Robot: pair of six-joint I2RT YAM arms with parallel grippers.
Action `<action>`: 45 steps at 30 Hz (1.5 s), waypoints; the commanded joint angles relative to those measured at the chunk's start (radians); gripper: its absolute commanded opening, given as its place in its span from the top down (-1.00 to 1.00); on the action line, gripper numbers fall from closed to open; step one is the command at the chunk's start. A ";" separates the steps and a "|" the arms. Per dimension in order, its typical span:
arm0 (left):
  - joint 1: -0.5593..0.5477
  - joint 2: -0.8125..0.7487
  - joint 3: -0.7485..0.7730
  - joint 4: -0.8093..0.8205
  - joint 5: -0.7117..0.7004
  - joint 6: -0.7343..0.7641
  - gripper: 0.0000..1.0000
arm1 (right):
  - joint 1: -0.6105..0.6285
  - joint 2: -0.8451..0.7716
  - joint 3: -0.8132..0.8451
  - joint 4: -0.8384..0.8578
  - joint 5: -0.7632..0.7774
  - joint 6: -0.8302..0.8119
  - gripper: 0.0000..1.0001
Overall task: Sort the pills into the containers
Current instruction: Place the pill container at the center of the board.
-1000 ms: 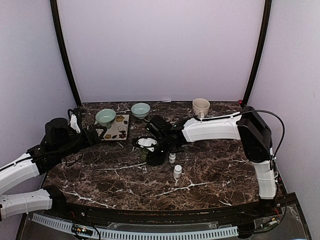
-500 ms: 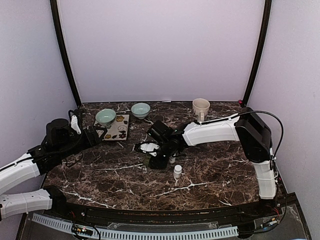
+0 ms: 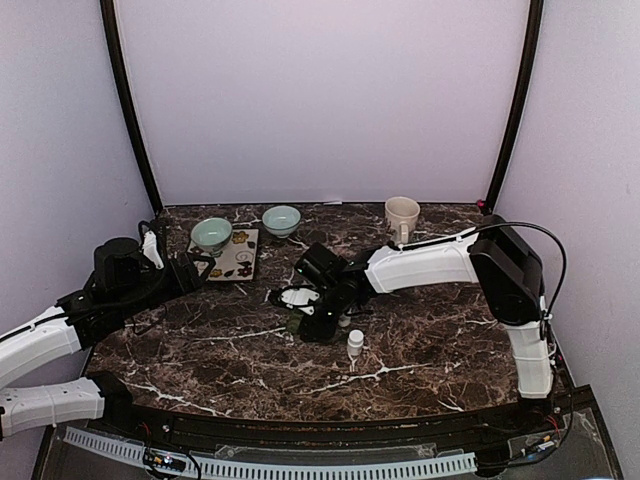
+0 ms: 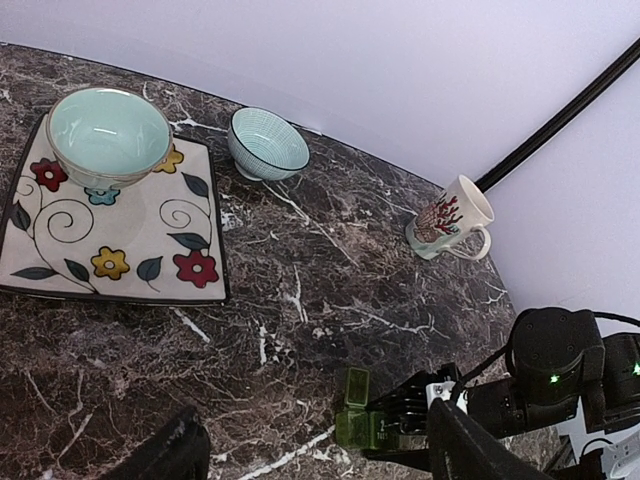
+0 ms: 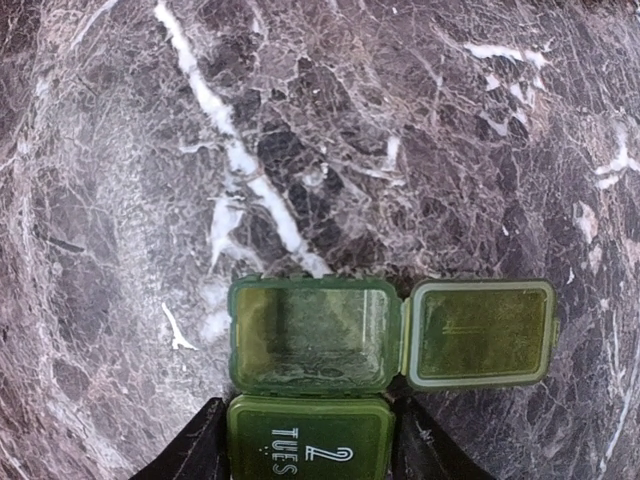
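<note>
Back on the desk (image 5: pixel 450 150) we see a teal bowl (image 4: pixel 108 135) on a flowered plate (image 4: pixel 150 240), a second bowl (image 4: pixel 268 145) and a mug (image 4: pixel 450 218). A white bottle (image 3: pixel 355 342) stands near the right claw (image 5: pixel 308 445). The pill box (image 5: pixel 310 335) lies flat with one compartment open. That claw's fingers flank its closed TUES compartment, and we cannot tell if they grip it. The left claw (image 4: pixel 315 440) gapes wide and holds nothing.

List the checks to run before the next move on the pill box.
1. The pill box has its end compartment open, lid folded aside: ok.
2. That compartment looks empty: ok.
3. The TUES compartment is shut: ok.
4. The right end effector grips the box: cannot tell.
5. The left end effector is open and empty: ok.
</note>
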 commanded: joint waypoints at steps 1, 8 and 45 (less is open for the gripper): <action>0.006 -0.001 -0.014 0.018 -0.007 0.000 -0.55 | 0.008 0.007 -0.010 0.024 -0.007 0.007 -0.10; 0.006 -0.005 -0.012 0.014 -0.007 0.000 -0.55 | 0.008 -0.014 -0.008 0.031 -0.004 0.017 -0.16; 0.006 0.045 0.000 0.044 0.005 0.012 -0.56 | 0.017 0.175 0.330 -0.226 0.097 0.318 0.45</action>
